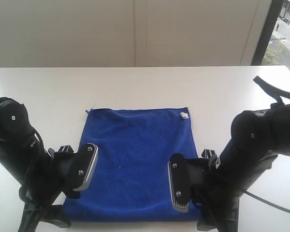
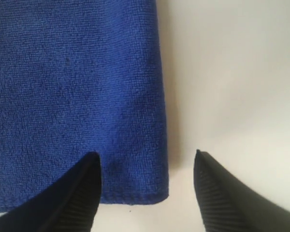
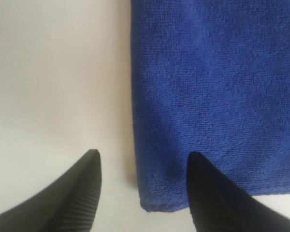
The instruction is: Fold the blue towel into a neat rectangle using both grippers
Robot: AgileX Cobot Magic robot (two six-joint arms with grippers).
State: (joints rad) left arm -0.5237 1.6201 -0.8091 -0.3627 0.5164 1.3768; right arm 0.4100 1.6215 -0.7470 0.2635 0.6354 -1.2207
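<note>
The blue towel (image 1: 135, 159) lies flat on the white table (image 1: 145, 82) as a roughly square folded sheet, with a small white tag (image 1: 183, 115) at its far right corner. My left gripper (image 1: 75, 163) hovers open over the towel's near left corner. In the left wrist view that gripper (image 2: 146, 154) straddles the towel's (image 2: 77, 87) side edge, holding nothing. My right gripper (image 1: 193, 174) stands open over the near right corner. In the right wrist view it (image 3: 143, 153) straddles the towel's (image 3: 212, 72) edge, one finger over the cloth and the other over bare table.
Bare white table surrounds the towel on the far, left and right sides. A pale wall stands behind the table's far edge, and a window (image 1: 285, 29) shows at the far right. A black cable (image 1: 268, 89) loops off the right arm.
</note>
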